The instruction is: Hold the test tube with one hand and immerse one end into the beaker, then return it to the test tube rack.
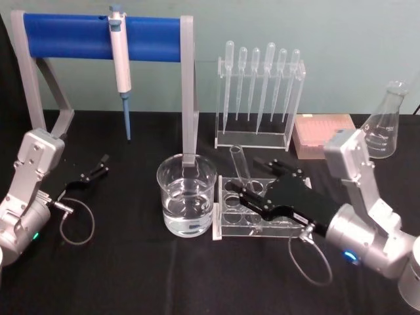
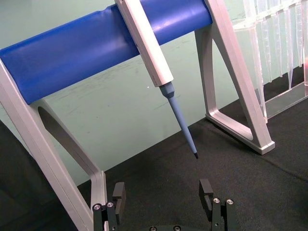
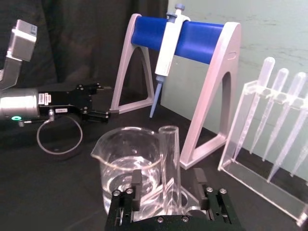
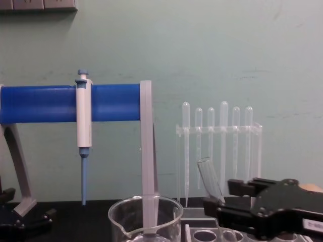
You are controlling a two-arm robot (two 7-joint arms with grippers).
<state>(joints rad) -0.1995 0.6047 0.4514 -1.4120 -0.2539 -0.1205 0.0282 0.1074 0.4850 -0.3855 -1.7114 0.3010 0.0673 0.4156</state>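
The right wrist view is showing the right gripper (image 3: 167,191) with its fingers spread either side of the test tube (image 3: 170,161), standing tilted in the rack (image 1: 231,220) beside the beaker (image 1: 186,195). The left gripper (image 1: 100,165) is idling open over the bench (image 1: 131,275); its label is proving unreadable.

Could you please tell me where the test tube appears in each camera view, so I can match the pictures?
Head view: test tube right of centre, leaning in the rack.
Left wrist view: not in it.
Right wrist view: test tube lower centre, between the right claw fingers.
Chest view: test tube lower right, tilted.
Shared landmark: beaker, beside the tube.
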